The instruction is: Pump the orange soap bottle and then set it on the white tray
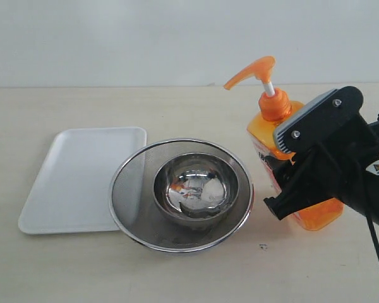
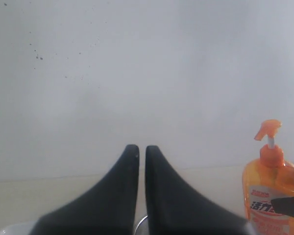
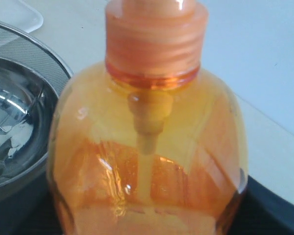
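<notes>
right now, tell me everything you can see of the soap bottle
The soap bottle is clear plastic filled with orange liquid, with an orange screw collar, a white stem and an orange pump head whose spout points left in the exterior view. The stem is up, not pressed. A white-red label sits on its front. It stands upright on the table, just right of the sieve. The right gripper grips its body from both sides; nothing touches the pump.

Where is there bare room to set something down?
The flat white tray is bare, bordered on the right by the round steel mesh sieve. Table in front of both is free. Crowded: between sieve and clear orange soap bottle.
</notes>
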`<state>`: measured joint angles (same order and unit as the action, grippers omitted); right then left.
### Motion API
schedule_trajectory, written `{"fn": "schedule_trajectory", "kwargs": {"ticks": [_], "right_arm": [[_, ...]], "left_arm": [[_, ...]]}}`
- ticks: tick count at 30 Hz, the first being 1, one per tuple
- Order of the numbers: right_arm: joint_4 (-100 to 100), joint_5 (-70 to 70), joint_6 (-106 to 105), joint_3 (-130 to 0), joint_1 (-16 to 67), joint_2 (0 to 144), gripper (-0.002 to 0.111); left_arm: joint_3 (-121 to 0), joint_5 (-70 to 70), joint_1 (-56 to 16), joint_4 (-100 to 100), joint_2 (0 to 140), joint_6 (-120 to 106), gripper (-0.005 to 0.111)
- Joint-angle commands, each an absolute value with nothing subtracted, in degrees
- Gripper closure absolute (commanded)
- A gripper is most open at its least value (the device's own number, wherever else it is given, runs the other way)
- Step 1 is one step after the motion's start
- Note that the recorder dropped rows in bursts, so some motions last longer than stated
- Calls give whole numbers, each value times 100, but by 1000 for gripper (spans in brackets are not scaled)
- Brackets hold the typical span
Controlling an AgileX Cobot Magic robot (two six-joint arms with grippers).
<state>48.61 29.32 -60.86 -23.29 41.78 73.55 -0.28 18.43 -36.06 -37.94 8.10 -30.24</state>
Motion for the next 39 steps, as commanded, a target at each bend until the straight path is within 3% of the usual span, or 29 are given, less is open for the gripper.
{"fn": "schedule_trajectory", "kwargs": {"ticks": [1, 31, 39], "right_arm": [[4736, 3339, -6074, -2412, 4183, 7267, 107], [4736, 3285, -5984, -2412, 4183, 7267, 107], [4736, 3285, -5984, -2412, 4183, 7267, 107]], "left_arm": [[0, 1755, -3593, -3719, 777, -2955, 102], [0, 1204, -3582, -3739, 719, -2957, 102], [0, 1204, -2332, -3739, 227, -2957, 102]]}}
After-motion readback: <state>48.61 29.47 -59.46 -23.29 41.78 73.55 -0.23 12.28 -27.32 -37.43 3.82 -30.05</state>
